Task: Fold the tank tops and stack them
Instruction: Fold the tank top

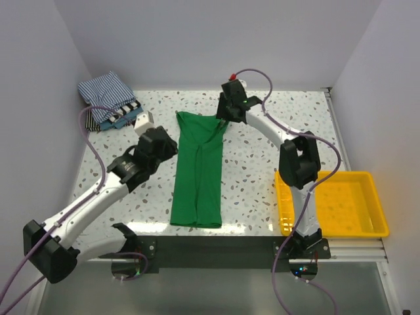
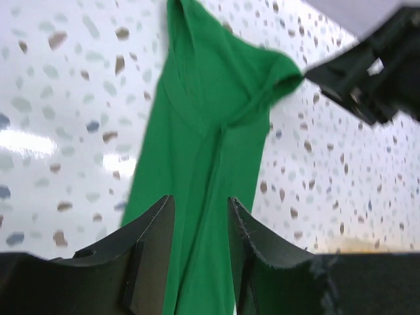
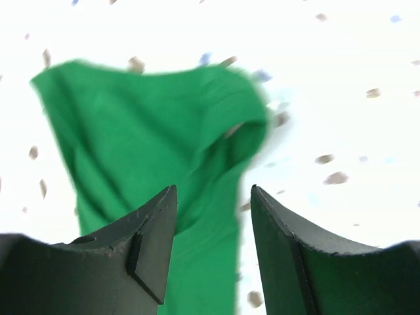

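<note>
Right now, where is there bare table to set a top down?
Barest: the table between the green tank top and yellow tray, and the far right corner beyond the right gripper. Crowded: the far left, where the left gripper hangs between the striped stack and that top.

The left arm [image 1: 92, 203] runs from its elbow at the near left corner of the bench [image 1: 256, 184] diagonally toward the middle. The left gripper [image 2: 200, 205] tilts downward, its jaws a narrow gap apart. The right arm [image 1: 298, 164] rises from the near edge, bends at the elbow and stretches toward the far edge. The right gripper [image 3: 213, 193] there points down with its jaws parted wider.
</note>
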Robot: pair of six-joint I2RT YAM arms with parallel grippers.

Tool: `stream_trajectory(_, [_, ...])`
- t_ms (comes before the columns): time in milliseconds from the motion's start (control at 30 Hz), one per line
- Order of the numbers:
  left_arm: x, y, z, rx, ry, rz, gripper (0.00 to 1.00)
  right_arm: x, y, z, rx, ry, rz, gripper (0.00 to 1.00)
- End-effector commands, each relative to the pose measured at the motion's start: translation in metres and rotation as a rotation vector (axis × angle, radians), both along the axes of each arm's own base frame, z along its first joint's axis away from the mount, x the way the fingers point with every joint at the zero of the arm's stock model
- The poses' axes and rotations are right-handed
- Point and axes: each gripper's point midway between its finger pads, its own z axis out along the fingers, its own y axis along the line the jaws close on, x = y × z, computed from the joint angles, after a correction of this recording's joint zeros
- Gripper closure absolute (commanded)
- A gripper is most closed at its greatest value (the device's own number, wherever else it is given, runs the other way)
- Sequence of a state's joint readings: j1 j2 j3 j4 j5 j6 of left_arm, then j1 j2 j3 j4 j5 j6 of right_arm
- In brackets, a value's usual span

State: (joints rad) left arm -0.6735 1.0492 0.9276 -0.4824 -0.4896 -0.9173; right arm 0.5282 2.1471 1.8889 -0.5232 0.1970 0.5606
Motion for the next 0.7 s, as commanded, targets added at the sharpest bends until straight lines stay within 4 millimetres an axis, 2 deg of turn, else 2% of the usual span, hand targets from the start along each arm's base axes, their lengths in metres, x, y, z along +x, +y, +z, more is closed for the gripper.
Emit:
stream_trajectory(0, [0.053,0.003,0.030,-0.029,-0.102,-0.024,0.59,0.016,-0.029,0.035,0.016,-0.061,-0.080,0.48])
stream_trajectory(33, [0.063,0.002,0.016,-0.019,-0.072,-0.027,0.61,0.022,-0.041,0.031,-0.001,-0.060,-0.110,0.48])
stream_trajectory(100, [0.084,0.005,0.015,-0.030,-0.090,-0.023,0.63,0.029,-0.048,0.028,0.006,-0.067,-0.129,0.48])
stream_trajectory(133, [0.094,-0.005,0.004,-0.038,-0.062,-0.065,0.64,0.034,-0.057,0.026,0.009,-0.067,-0.149,0.48])
stream_trajectory(200, [0.117,-0.019,0.014,-0.044,-0.115,-0.125,0.67,0.042,-0.063,0.020,0.030,-0.072,-0.169,0.48])
stream_trajectory(233, [0.129,-0.027,-0.005,-0.030,-0.077,-0.140,0.67,0.046,-0.070,0.019,0.043,-0.072,-0.184,0.48])
stream_trajectory(300, [0.155,-0.038,0.002,-0.026,-0.128,-0.161,0.67,0.051,-0.069,0.014,0.071,-0.068,-0.180,0.50])
stream_trajectory(333, [0.167,-0.042,-0.026,-0.001,-0.077,-0.160,0.71,0.053,-0.070,0.012,0.073,-0.066,-0.186,0.53])
stream_trajectory(400, [0.197,-0.051,-0.014,-0.010,-0.145,-0.164,0.73,0.053,-0.074,0.001,0.056,-0.041,-0.209,0.58])
stream_trajectory(433, [0.209,-0.058,-0.043,-0.002,-0.099,-0.193,0.76,0.054,-0.076,0.001,0.054,-0.039,-0.224,0.67])
stream_trajectory(467, [0.228,-0.067,-0.052,-0.011,-0.097,-0.213,0.77,0.054,-0.078,-0.004,0.057,-0.031,-0.238,0.71])
stream_trajectory(500, [0.235,-0.069,-0.035,-0.019,-0.137,-0.213,0.78,0.054,-0.078,-0.007,0.059,-0.026,-0.238,0.75])
stream_trajectory(533, [0.244,-0.080,-0.060,-0.025,-0.107,-0.254,0.79,0.053,-0.078,-0.012,0.058,-0.017,-0.241,0.81])
stream_trajectory(600, [0.267,-0.099,-0.069,-0.047,-0.127,-0.311,0.80,0.055,-0.075,-0.024,0.070,0.001,-0.236,0.85])
stream_trajectory(667, [0.279,-0.108,-0.078,-0.052,-0.124,-0.334,0.80,0.057,-0.073,-0.031,0.078,0.014,-0.234,0.89])
